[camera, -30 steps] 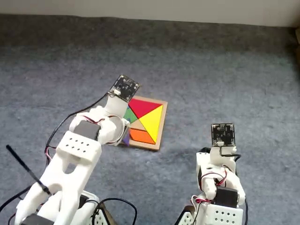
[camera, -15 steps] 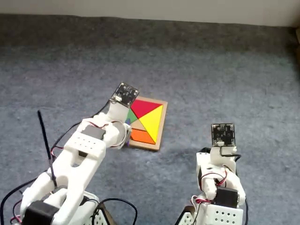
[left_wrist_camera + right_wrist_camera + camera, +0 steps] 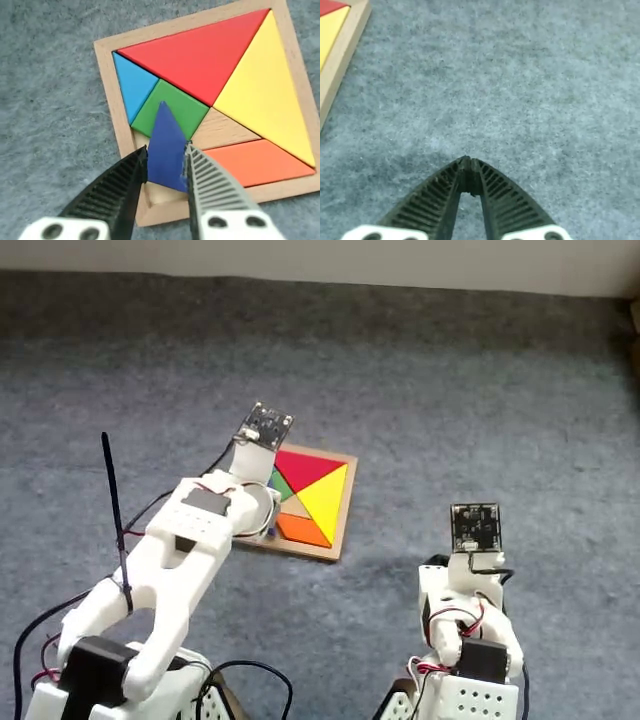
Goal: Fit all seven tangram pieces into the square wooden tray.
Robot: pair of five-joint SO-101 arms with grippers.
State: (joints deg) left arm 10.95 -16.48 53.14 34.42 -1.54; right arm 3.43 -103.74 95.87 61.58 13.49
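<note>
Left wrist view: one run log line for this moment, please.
left gripper: shut on blue piece above tray | right gripper: shut over carpet | seated: six pieces

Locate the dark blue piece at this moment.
Left wrist view: the dark blue piece is gripped between the fingers of the left gripper, over the wooden tray's bare corner, next to the green square.

Soft, even light falls from above on the grey table (image 3: 470, 390), which dims to a darker band along the upper edge of the high view. The left arm (image 3: 190, 540) lays a faint shadow at the lower left corner of the wooden tray (image 3: 347, 508). A diffuse shadow pools on the table around the right claw (image 3: 469, 164). The red triangle (image 3: 200, 55) looks matte and evenly lit.
</note>
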